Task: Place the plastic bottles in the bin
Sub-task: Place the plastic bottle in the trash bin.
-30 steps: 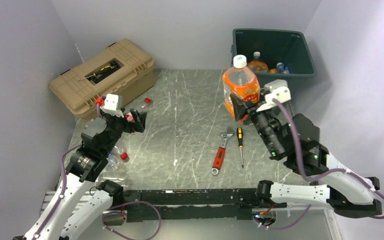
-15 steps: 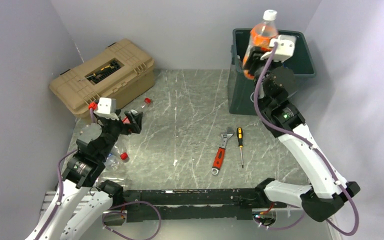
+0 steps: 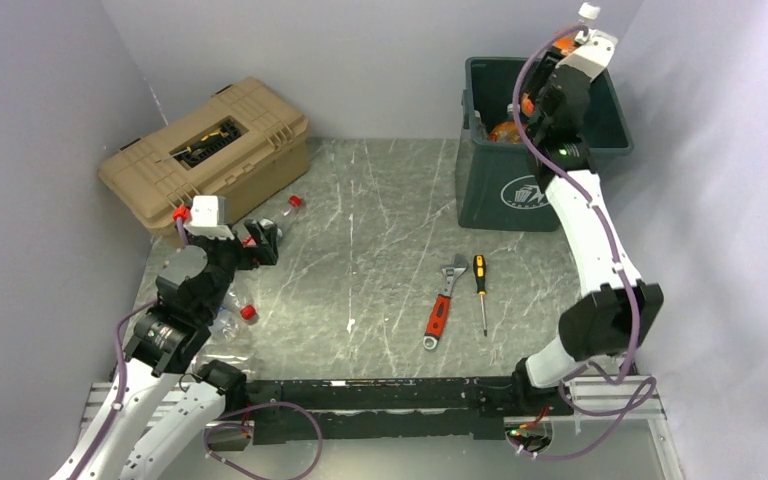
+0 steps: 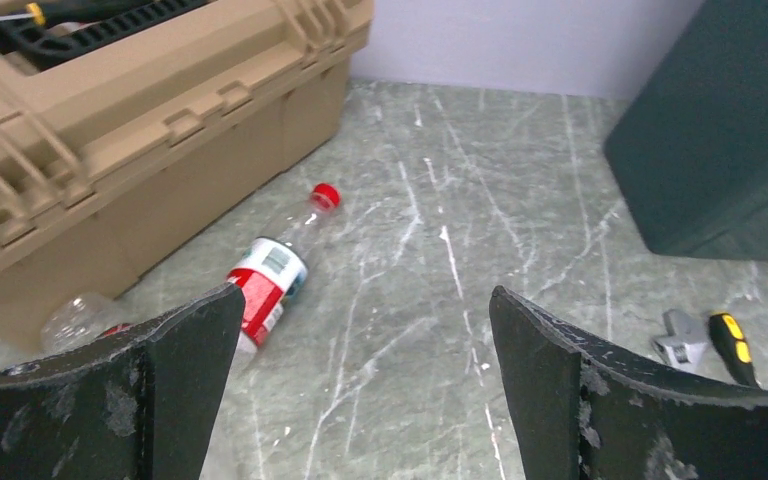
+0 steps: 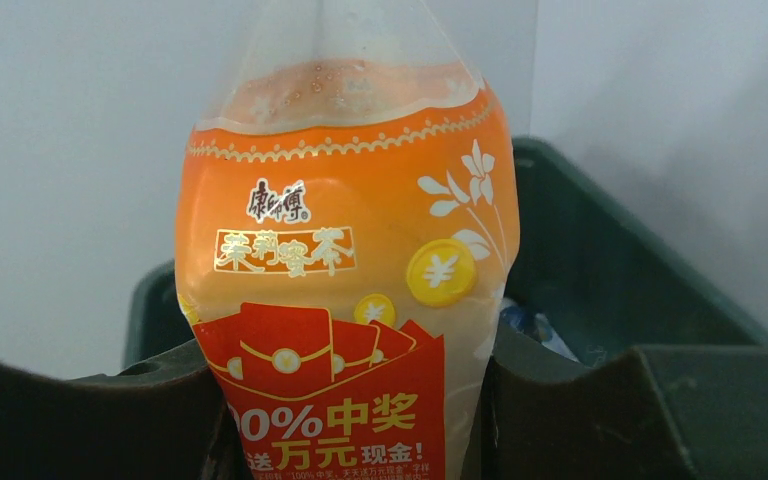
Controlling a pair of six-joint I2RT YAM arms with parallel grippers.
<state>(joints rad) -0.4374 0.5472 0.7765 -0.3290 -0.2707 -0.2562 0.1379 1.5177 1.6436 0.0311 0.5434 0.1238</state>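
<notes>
Scratched grey counter, pale walls. Clamps orange bottle in right gripper above green bin at far right corner. Holds left gripper wide apart, empty, near left edge, facing red-capped bottle beside tan toolbox.

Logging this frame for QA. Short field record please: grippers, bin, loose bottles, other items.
left gripper: open, empty
right gripper: shut on orange bottle, high over bin
in bin: binned bottle visible, orange
loose: red-capped bottle beside toolbox; crushed bottle, also red-capped
other: wrench, screwdriver, side by side
</notes>
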